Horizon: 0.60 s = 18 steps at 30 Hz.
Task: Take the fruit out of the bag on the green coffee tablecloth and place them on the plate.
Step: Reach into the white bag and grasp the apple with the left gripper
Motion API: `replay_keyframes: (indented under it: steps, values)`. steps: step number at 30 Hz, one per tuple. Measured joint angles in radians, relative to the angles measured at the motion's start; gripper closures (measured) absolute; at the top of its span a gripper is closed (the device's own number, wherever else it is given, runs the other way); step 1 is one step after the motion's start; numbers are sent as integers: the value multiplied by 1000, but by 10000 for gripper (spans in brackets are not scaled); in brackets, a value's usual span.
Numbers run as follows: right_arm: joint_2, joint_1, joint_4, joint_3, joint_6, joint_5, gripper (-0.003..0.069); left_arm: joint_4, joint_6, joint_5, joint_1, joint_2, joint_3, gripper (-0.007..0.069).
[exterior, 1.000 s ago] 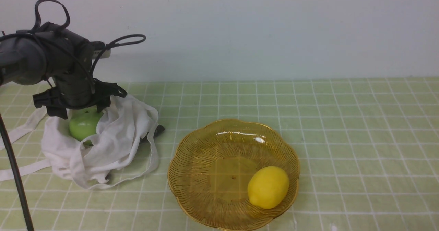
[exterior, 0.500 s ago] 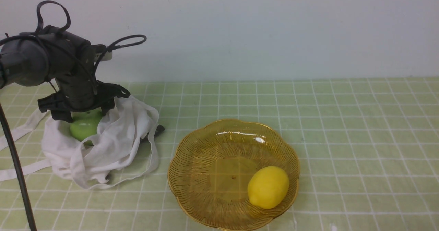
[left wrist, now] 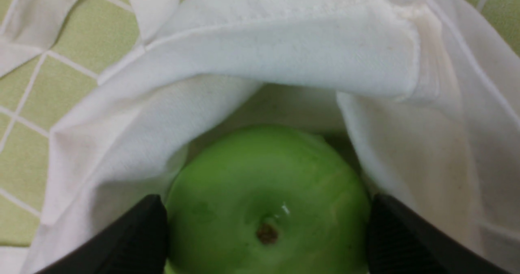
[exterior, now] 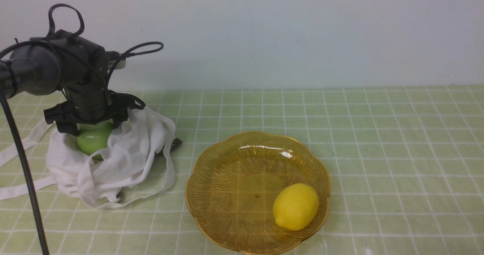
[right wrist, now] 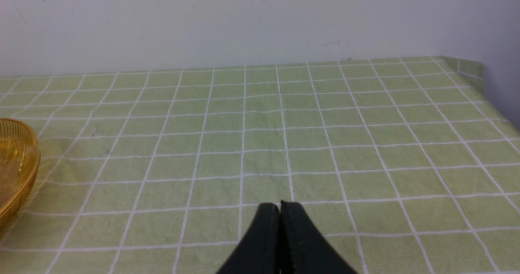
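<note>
Closest in, the right gripper (right wrist: pixel 279 209) hangs over bare green checked tablecloth (exterior: pixel 378 134), its fingers pressed together and holding nothing. Ahead, the amber plate (exterior: pixel 188 194) sits on the cloth with a yellow lemon (exterior: pixel 295 206) lying in its right part. Further back on the left, apart from the plate, the white bag (exterior: pixel 124 160) slumps open with the green apple (exterior: pixel 92 141) inside. The left gripper (exterior: pixel 90 127) reaches down into it, one finger against each side of the apple, clasping it.
</note>
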Motion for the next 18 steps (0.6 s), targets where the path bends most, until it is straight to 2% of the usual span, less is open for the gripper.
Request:
replay_keyframes:
  steps: [11,18]
  values:
    - [0,0,0,0,0,0,673,7,6,1,-1,6,-1,40]
    - [0,0,0,0,0,0,673,10,32,15,-1,21,-2,-4]
